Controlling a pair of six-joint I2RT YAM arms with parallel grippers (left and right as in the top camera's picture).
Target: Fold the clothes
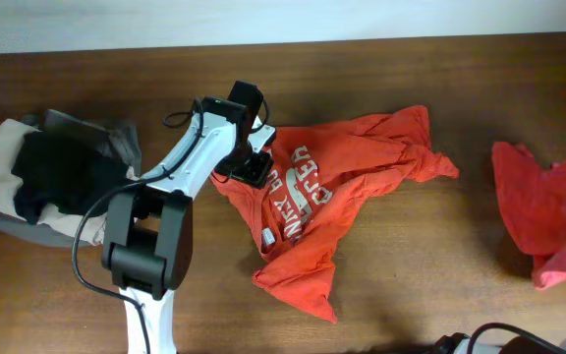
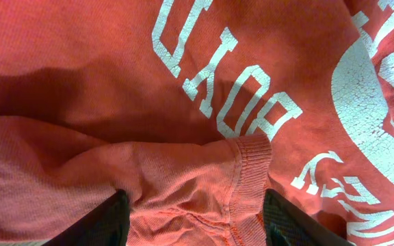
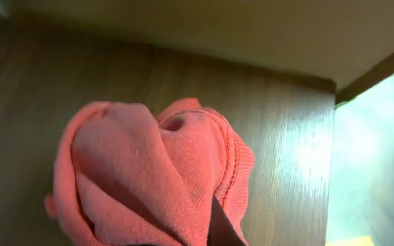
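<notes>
Left claw [image 2: 195, 220] spread over crumpled orange-red T-shirt [image 1: 334, 195]; right claw [image 3: 183, 239] pinches red garment [image 3: 135, 174].

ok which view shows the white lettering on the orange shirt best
Left wrist: the white lettering fills the frame close up. Overhead shows the whole orange shirt, but the print is small. Right wrist shows none of it, only a bunched pink-red cloth.

The left arm [image 1: 180, 162] consists of white tubular links joined by black cylindrical joint housings [image 1: 148, 236], with a thin black cable [image 1: 84, 218] looped alongside and a black wrist block carrying the left claw [image 1: 254, 171], whose fingers [image 2: 101, 222] are dark grey.
</notes>
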